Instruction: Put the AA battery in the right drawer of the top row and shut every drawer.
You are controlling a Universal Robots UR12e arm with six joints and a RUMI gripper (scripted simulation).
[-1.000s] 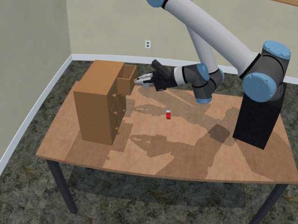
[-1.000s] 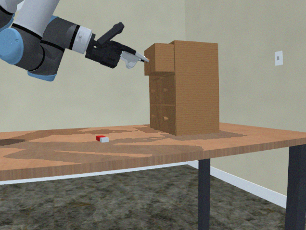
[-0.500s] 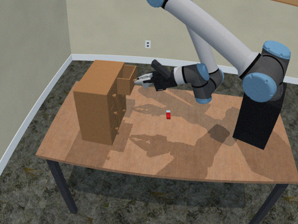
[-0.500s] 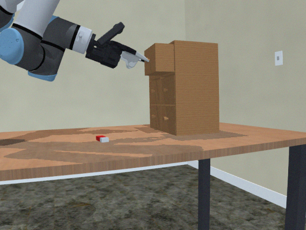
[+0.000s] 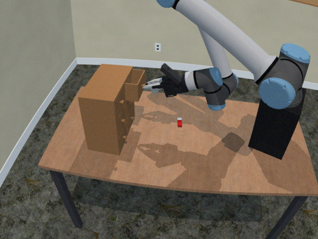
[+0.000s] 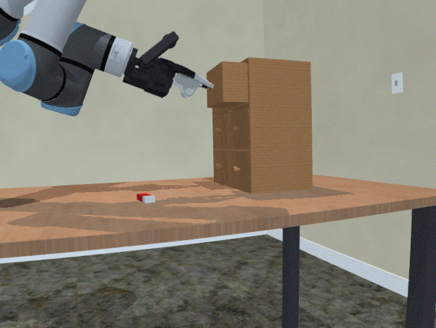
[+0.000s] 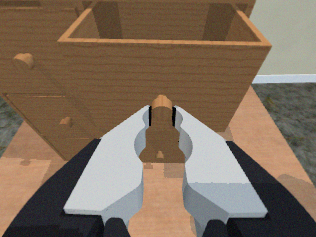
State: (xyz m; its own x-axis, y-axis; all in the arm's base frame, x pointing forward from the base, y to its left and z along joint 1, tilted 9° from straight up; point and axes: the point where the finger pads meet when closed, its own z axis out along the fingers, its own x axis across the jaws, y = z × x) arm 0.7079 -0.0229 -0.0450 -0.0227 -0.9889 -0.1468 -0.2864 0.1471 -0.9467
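In the top view, the gripper (image 5: pixel 143 86) (image 6: pixel 212 86) (image 7: pixel 161 107) reaches the front of the open top-right drawer (image 5: pixel 131 93) (image 6: pixel 234 82) (image 7: pixel 110 69) of the chest (image 5: pixel 102 123) (image 6: pixel 282 123) (image 7: pixel 35 39). No AA battery shows there; the red-and-white block (image 5: pixel 179 122) (image 6: pixel 145 197) on the table (image 5: pixel 154 177) (image 6: pixel 317 214) (image 7: pixel 162 219) looks too boxy to be one. A battery should be small, stiff, fairly dense and apt to roll, best taken across its middle. In the exterior view, the fingertips meet the drawer front, whose walls hide the inside; the block lies well apart from the hand, below it. In the wrist view, the fingers pinch the drawer's knob (image 7: pixel 161 103), one pad on either side. The battery's place relative to the hand cannot be told: it may lie beyond the knob, low behind the drawer front, where this view does not reach.

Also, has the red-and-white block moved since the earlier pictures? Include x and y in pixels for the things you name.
No, the red-and-white block (image 5: pixel 179 123) (image 6: pixel 145 197) has not visibly moved: against the table (image 5: pixel 154 177) (image 6: pixel 334 197) (image 7: pixel 162 199), it lies in the same spot.
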